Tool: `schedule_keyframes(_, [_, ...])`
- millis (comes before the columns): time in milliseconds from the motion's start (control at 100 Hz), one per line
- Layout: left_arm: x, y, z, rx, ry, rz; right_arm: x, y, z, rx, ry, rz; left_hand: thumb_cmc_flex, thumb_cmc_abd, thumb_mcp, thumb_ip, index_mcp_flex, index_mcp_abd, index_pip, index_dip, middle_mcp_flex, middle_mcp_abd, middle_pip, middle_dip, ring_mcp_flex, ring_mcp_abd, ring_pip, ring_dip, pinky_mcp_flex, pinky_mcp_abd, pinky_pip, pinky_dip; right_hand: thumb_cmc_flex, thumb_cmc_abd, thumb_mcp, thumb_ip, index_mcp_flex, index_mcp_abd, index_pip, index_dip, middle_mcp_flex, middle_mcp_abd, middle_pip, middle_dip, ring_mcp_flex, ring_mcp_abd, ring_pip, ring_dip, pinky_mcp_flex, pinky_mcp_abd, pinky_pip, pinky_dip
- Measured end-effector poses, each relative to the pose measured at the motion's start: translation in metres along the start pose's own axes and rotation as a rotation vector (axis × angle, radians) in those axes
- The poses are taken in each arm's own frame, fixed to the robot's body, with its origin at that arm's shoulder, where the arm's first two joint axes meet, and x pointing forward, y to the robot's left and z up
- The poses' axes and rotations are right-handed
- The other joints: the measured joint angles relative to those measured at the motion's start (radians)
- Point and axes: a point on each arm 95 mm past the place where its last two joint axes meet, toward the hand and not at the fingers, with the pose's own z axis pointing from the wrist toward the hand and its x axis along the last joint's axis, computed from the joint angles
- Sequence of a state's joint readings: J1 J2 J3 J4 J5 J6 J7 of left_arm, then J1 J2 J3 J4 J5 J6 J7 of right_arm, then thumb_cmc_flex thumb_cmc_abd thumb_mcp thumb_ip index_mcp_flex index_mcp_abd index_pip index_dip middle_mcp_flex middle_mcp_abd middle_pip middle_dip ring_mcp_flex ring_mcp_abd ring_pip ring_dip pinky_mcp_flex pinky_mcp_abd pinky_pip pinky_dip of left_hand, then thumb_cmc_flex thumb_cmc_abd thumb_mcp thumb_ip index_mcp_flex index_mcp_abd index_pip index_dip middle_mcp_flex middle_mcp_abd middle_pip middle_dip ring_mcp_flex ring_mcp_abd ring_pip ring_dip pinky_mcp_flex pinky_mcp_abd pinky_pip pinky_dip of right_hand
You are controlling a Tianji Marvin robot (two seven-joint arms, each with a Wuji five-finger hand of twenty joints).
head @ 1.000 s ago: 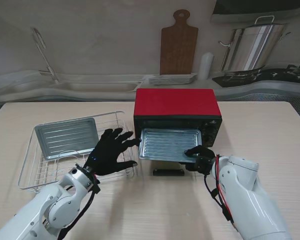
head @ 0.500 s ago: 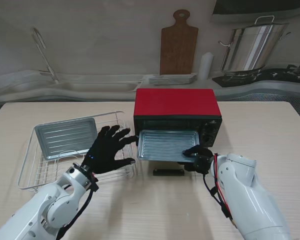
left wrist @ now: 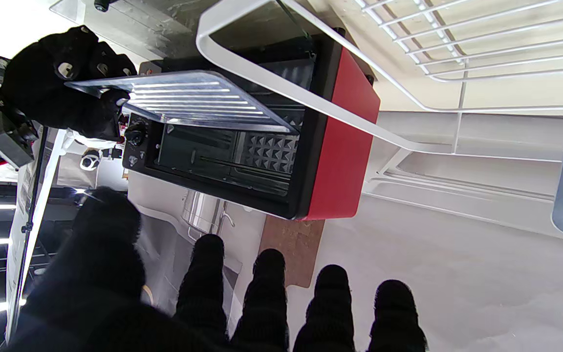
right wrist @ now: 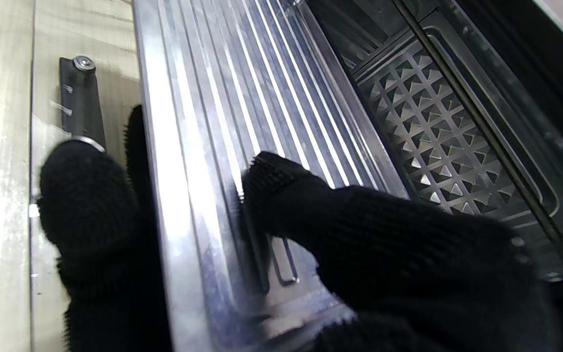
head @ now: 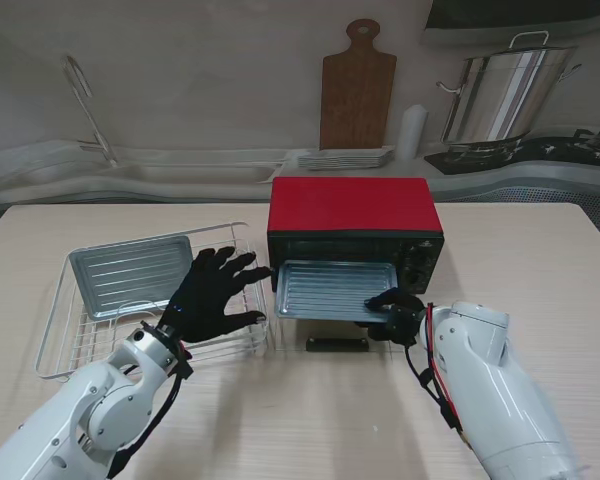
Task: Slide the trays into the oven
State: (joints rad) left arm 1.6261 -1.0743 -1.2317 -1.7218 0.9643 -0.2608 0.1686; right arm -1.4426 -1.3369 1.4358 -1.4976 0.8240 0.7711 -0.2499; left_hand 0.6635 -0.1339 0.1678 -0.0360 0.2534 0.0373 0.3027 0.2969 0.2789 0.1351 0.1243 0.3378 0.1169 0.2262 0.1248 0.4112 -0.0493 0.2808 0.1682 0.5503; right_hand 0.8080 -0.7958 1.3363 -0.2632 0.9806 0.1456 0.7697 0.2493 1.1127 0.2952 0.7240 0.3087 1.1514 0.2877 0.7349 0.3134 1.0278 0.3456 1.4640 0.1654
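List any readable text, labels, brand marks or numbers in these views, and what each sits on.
None can be read.
Red toaster oven: markings beside the knobs on the control panel are too small and blurred to read.
Tray held by the right hand, tray in the wire rack, stockpot, cutting board: no text visible.

Red-topped oven (head: 355,205) (black front), silver ridged trays (head: 332,290), black-gloved hands (head: 212,297), white wire rack (head: 80,345)
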Motion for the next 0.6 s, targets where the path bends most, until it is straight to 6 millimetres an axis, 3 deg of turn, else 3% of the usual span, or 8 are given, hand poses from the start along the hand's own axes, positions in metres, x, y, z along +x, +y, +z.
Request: schedule_keyframes(600, [0.0006, -0.0016, -0.0015, 0.008, -0.006, -0.001, 0.001, -0.0009, 0.0085, -0.009, -0.009, -0.02, 0.0, 0.0, 0.0, 0.0, 0.0, 0.0, 0.0, 0.0, 0.0, 0.0, 0.0, 0.0, 0.0, -0.001, 0.0, -0.001, 0.0, 0.0, 0.0, -0.01, 0.0, 0.012, -0.001, 0.0, -0.016, 0.0, 0.01, 0.001, -0.01, 0.004, 0.002, 0.0, 0.0, 0.0, 0.011, 0.0, 0.0, 0.0, 0.0, 0.002])
